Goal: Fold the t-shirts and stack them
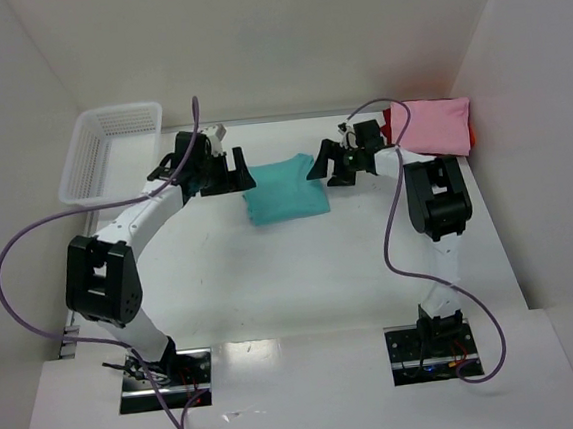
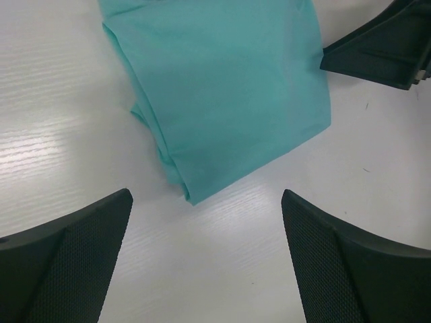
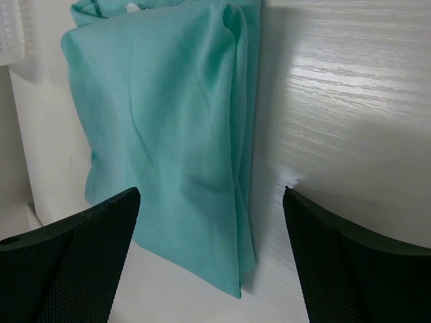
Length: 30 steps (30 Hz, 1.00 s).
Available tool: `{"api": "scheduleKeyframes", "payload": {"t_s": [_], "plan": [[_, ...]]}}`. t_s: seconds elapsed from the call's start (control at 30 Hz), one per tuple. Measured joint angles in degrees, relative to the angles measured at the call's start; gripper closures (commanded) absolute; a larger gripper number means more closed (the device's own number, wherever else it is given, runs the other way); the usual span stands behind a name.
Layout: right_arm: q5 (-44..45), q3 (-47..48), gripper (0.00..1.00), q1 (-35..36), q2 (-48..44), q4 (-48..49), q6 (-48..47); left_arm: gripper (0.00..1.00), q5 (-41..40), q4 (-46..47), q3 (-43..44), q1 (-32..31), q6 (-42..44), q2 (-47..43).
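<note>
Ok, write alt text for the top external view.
A folded teal t-shirt lies mid-table between the left gripper and right gripper, both open and holding nothing. A folded pink t-shirt rests on a red one at the far right; a white mesh basket sits far left.

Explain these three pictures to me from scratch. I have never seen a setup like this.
You are looking at two robot arms bolted to a white table. The wide picture comes from a camera above and behind them. The other two come from cameras on each wrist, and the dark shapes at the bottom are that arm's own fingers.

The left gripper and right gripper sit on either side of a folded teal shirt. Both are open and hold nothing. The left wrist view and right wrist view show that same shirt up close.

At the far right lies a folded pink shirt with red cloth peeking out beneath. A white basket stands far left.
</note>
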Motion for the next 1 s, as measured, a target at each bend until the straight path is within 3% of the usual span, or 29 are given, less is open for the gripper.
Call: {"api": "scheduleKeyframes", "payload": {"t_s": [0.5,0.7,0.83,1.0], "plan": [[-5.01,2.12,0.15,2.49,3.45,3.83,0.79,0.01,-0.11,-2.63,-0.75,0.0,-1.26,-6.14],[-5.76,2.5,0.25,3.26,4.56,5.21,2.41,0.01,-0.11,-3.27,-1.66,0.0,-1.62,-7.47],[-6.45,2.59,0.41,3.44,5.46,6.14,3.26,0.01,-0.11,-3.95,-1.7,0.0,-1.62,-7.8],[-5.27,2.57,0.88,3.64,6.83,5.83,4.06,0.01,-0.12,-4.27,-1.7,0.0,-1.59,-8.2]]}}
